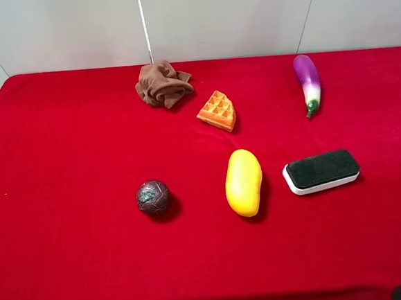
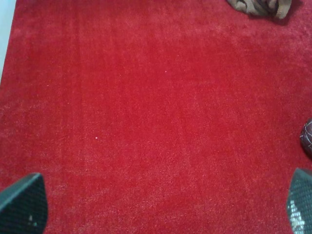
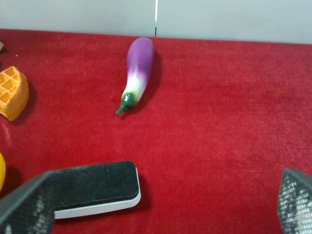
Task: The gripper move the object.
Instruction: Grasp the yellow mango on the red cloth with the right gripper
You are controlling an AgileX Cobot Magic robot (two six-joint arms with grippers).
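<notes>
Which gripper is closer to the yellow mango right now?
Right. The right gripper sits near the eraser beside the mango; the left gripper is farther, past the ball.

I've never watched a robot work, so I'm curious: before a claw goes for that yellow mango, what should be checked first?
1. Mango lies free, nothing on it: ok.
2. Space around it: eraser and ball both lie apart from it: ok.
3. Right gripper open: ok.
4. Right gripper lined up on mango: not ok; its camera faces the eraser, mango only at the edge.
5. Left gripper out of the way, open over the red cloth: ok.
6. Mango's weight or slipperiness: cannot tell.
</notes>
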